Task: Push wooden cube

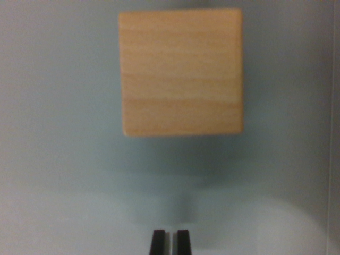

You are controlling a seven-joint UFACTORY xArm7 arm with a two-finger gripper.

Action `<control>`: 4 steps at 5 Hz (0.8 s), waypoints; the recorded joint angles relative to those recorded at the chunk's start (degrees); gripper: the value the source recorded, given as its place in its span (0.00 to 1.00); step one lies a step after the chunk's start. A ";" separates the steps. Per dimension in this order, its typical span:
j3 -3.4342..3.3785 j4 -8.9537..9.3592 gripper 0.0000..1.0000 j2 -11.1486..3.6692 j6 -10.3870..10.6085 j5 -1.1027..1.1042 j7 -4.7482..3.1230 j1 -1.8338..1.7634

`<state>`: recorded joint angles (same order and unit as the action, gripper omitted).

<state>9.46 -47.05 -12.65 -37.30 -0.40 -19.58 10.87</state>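
A blurred close-up from the wrist camera, looking down on a pale grey-green tabletop [58,159]. A light wooden cube [181,71] fills the upper middle of the picture, only its top face showing, with horizontal grain. It sits square on, slightly to the wrist view's right of centre. A soft shadow falls on the tabletop just below it.

At the bottom edge, the two dark fingertips of the hand [170,241] poke into view. They are pressed almost together, with only a thin sliver of light between them, and they pinch nothing. They are apart from the cube, with bare tabletop between.

This looks like the approach step: the fingers are closed to make a blunt pusher, lined up roughly with the cube's near face, but contact is not yet made. The next move calls for a straight advance toward that face, kept low and centred, so the cube slides rather than twists aside.
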 joint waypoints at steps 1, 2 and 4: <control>0.00 0.00 1.00 0.00 0.00 0.00 0.00 0.00; -0.15 -1.81 1.00 -1.16 -0.66 -0.14 0.18 -0.07; -0.33 -3.90 1.00 -2.49 -1.43 -0.30 0.39 -0.16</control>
<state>9.13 -50.96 -15.14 -38.73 -0.70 -19.19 10.71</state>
